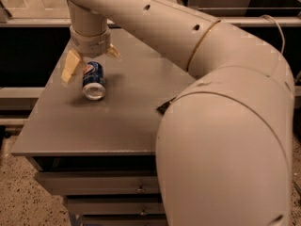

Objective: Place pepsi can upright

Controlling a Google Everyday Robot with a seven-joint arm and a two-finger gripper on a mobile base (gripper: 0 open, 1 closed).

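Observation:
The pepsi can is short and blue with a red-white-blue logo. It lies on its side on the grey table near the left edge, its silver end facing me. My gripper hangs right above the can's far end. It is open, with one tan finger to the left of the can and the other finger to the right and behind. The can lies on the table between them, not lifted.
My arm's large elbow fills the right and front of the view. A corner of a black packet shows at the arm's edge. Drawers sit under the table top. A dark shelf runs along the left.

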